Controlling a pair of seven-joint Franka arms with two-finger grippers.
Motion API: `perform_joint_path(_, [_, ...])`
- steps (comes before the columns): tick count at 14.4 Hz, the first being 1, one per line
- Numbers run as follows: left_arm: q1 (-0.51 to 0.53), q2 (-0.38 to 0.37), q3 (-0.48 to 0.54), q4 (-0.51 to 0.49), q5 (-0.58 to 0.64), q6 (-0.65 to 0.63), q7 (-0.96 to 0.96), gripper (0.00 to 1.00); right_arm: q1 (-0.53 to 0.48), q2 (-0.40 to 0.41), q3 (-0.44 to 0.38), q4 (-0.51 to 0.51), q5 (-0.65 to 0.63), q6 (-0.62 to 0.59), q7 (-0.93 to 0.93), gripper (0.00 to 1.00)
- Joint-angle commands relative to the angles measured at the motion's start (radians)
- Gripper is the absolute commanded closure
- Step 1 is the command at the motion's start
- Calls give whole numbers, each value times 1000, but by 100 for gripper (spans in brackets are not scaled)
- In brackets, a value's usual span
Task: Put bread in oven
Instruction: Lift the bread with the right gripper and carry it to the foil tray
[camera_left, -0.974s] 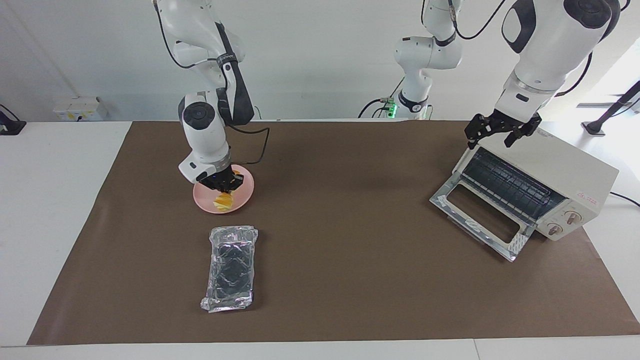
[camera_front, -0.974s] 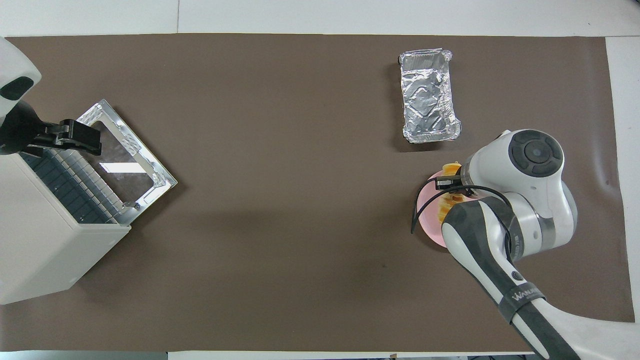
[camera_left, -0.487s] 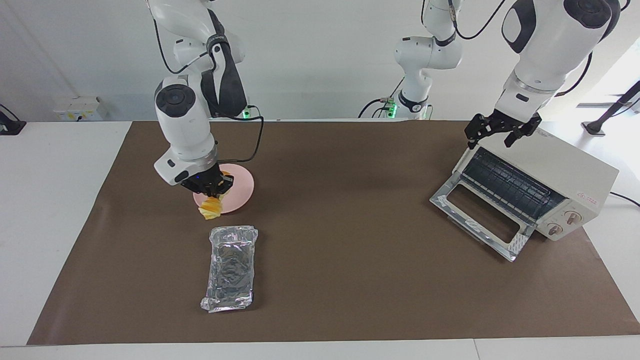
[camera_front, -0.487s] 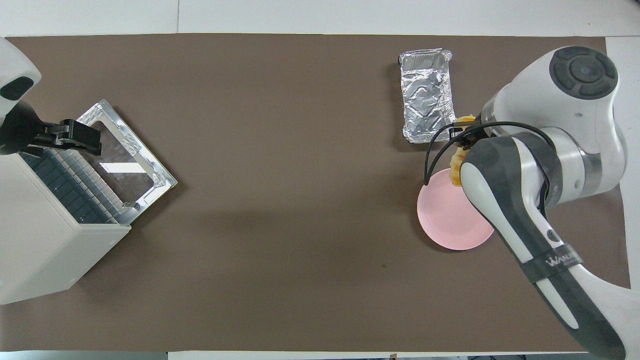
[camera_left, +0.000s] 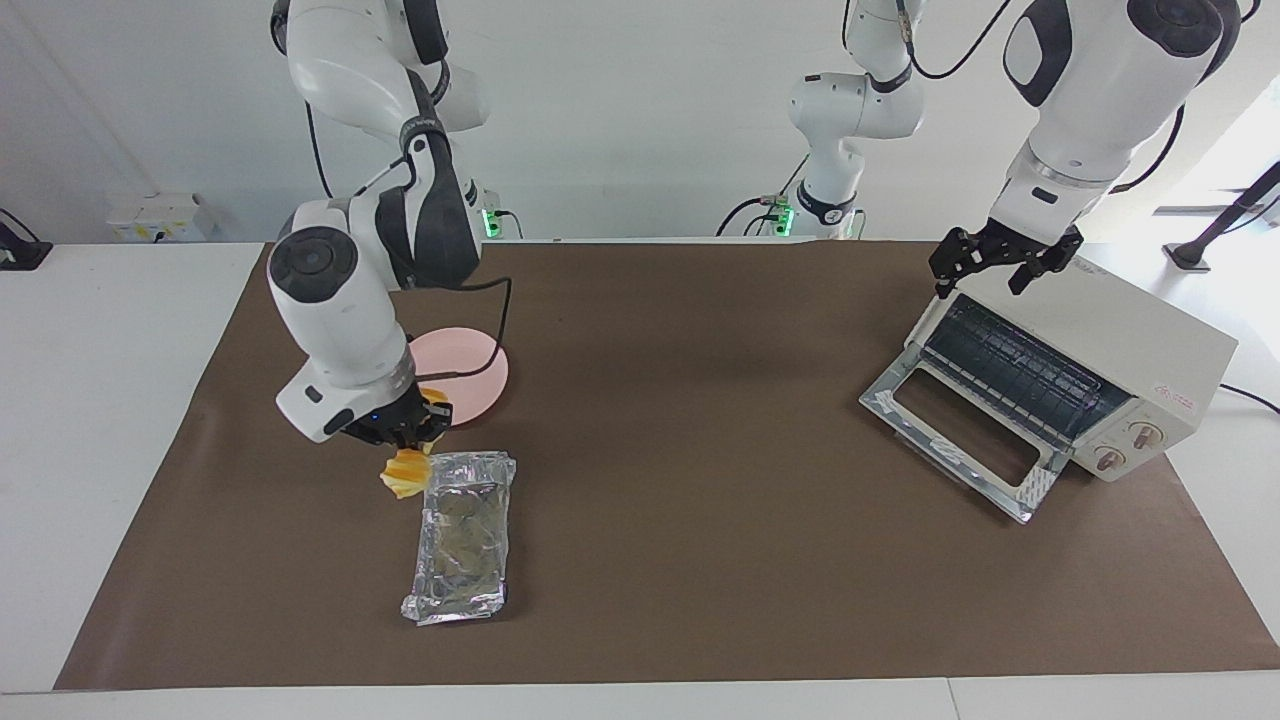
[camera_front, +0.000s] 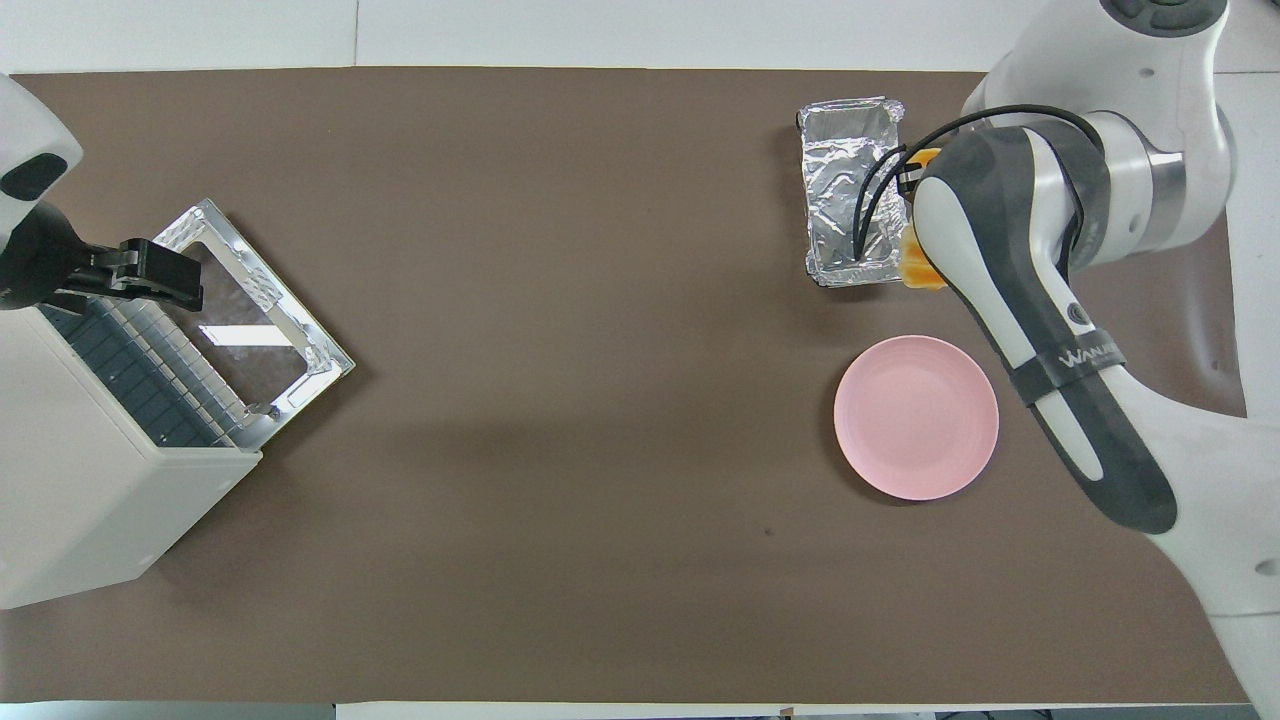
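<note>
Right hand (camera_left: 405, 432) clamped on half-hidden bread (camera_left: 405, 473) beside foil tray (camera_left: 462, 535); left hand (camera_left: 1003, 268) spread over oven (camera_left: 1080, 370).

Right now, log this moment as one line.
right gripper: shut on bread, over foil tray edge | left gripper: open, over oven | door down

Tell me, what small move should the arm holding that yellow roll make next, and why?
Probably carry the bread sideways until it hangs over the middle of the foil tray, then lower it. The right gripper holds it in the air at the tray's robot-side corner, off the pink plate. The left gripper waits above the oven, whose door lies open.
</note>
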Motion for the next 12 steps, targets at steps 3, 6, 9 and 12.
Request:
perform_joint_path(3, [7, -15, -2, -15, -15, -9, 1, 0, -6, 196, 20, 231, 6, -16, -21, 100])
perform_joint_path(6, [7, -15, -2, -15, -15, -9, 1, 0, -8, 228, 35, 237, 9, 30, -21, 100])
perform_joint_path(9, [7, -15, -2, -15, -13, -9, 1, 0, -11, 248, 37, 234, 28, 78, -27, 100])
perform_joint_path(12, [7, -15, -2, -15, -13, -9, 1, 0, -12, 256, 34, 223, 69, 116, -53, 100])
